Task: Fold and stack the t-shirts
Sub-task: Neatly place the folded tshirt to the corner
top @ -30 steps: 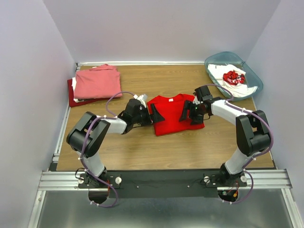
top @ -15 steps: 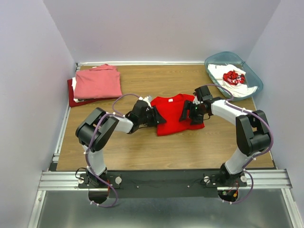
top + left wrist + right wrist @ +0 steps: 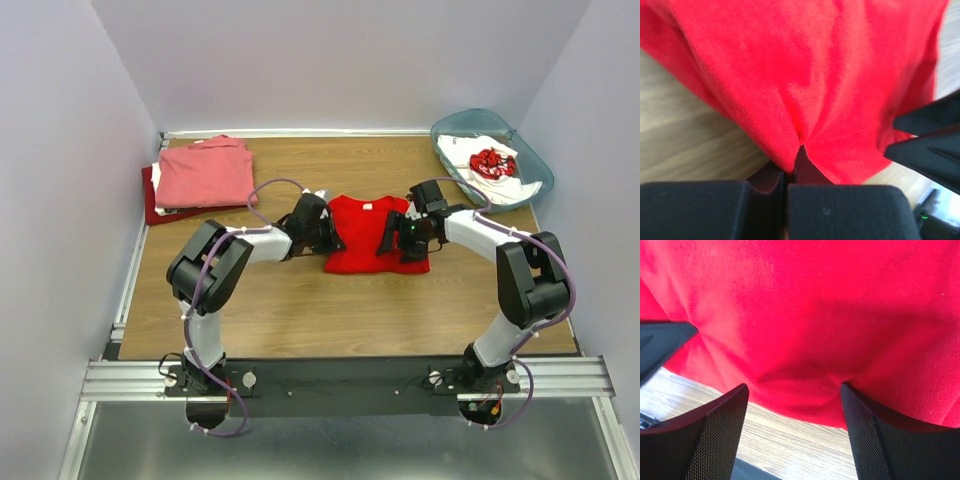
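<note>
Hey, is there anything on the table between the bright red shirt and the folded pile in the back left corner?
Nothing on the table itself. Only the left gripper and its cable are over the bare tabletop between the red shirt and the pile. The left gripper, shut on the shirt's edge, is on that side.

Soft, even light is filling the overhead view, with faint shadows lying on the worktop (image 3: 350, 300) just beside the red shirt (image 3: 375, 232). Close up, the shirt is glowing oversaturated, a shadow is darkening its middle, and the left fingers (image 3: 710, 210) below it are blurring.
</note>
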Robot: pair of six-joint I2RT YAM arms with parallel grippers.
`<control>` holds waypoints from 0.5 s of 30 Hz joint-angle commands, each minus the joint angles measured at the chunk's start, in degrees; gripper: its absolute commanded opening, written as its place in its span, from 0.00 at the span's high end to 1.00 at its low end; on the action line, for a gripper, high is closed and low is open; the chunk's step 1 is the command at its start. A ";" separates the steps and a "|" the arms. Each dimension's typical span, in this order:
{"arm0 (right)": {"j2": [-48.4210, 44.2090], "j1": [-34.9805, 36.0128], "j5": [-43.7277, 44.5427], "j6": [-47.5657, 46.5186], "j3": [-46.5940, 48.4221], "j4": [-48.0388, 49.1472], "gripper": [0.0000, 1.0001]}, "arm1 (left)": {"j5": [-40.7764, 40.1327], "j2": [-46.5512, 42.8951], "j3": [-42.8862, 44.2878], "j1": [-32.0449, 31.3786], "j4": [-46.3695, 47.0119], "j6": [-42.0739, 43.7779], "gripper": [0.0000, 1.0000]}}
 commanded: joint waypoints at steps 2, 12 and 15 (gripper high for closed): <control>-1.49 0.31 0.69 -1.24 -0.03 -1.51 0.18 | -5.26 3.70 7.21 1.91 -16.12 12.45 1.00; -5.45 0.39 0.52 0.25 -1.18 -2.21 0.18 | -11.05 7.31 22.25 6.22 -34.94 27.49 1.00; -7.03 0.31 0.43 0.34 -1.53 -2.30 0.18 | -12.99 7.39 25.59 7.54 -38.46 30.47 1.00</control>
